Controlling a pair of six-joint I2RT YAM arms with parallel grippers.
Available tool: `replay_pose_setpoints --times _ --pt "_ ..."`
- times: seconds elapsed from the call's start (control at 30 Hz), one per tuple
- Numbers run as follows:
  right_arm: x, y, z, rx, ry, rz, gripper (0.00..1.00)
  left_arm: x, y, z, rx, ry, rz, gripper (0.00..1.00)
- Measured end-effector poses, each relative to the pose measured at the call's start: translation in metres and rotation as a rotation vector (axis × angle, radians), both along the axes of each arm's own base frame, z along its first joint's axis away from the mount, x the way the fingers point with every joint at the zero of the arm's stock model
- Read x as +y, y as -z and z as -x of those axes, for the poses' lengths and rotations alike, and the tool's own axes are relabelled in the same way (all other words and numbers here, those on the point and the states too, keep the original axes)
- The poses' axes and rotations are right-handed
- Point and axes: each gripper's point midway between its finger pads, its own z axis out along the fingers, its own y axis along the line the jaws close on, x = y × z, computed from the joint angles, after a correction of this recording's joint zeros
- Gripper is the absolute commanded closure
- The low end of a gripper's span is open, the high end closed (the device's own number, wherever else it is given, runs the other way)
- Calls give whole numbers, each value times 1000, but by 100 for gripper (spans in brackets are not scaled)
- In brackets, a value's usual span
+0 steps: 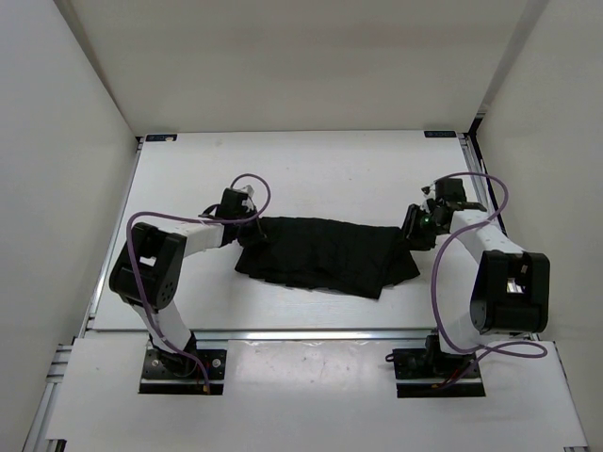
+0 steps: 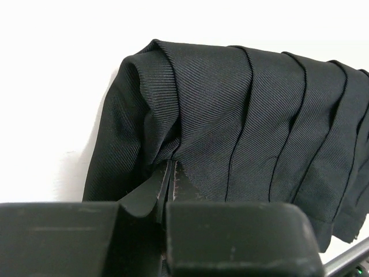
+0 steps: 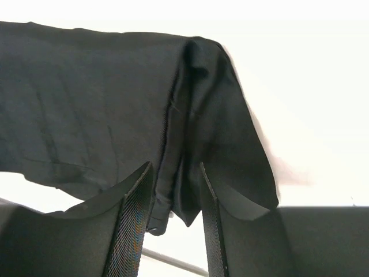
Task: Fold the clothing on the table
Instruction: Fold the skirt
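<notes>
While the left fingers (image 2: 145,195) are pinched tight on a pleated corner of the clothing (image 1: 325,254), the right fingers (image 3: 134,213) stand partly apart, with a hem fold hanging in the gap. The clothing lies across the near half of the desk (image 1: 311,169), its long axis parallel to the desk's front edge and its pinched end toward the desk's left side.

No text, number or brand can be read in any view. Two small black tags sit at the far corners of the table (image 1: 311,169), one at the left corner (image 1: 160,137) and one at the right corner (image 1: 440,134). Whatever is printed on them is too small to make out.
</notes>
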Motion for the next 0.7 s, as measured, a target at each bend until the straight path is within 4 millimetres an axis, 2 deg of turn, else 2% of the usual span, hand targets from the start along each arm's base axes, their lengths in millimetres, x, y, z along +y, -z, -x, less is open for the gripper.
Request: replay_pose_setpoints --times 0.1,0.3,0.37,0.4,0.43,0.47,0.5,0.7 --pt "8 1 -6 -11 -16 -42 57 5 0 -3 -3 -9 -20 100" --pt "23 22 -11 32 -39 -81 60 9 -1 -4 0 -11 -37 100" --pt "26 25 -14 38 -46 -89 66 9 -1 -5 1 -9 -40 100" --pt "28 26 -17 38 -49 -94 77 9 0 -4 2 -8 -42 100" --pt "29 26 -21 36 -52 -97 83 9 0 -4 3 -8 -42 100" --pt "30 25 -25 33 -54 -102 96 9 0 -4 3 -9 -42 100" --pt "32 25 -28 29 -57 -102 100 9 0 -4 3 -9 -42 100" --pt "33 11 -47 -19 -58 -93 100 10 0 -4 3 -8 -44 100"
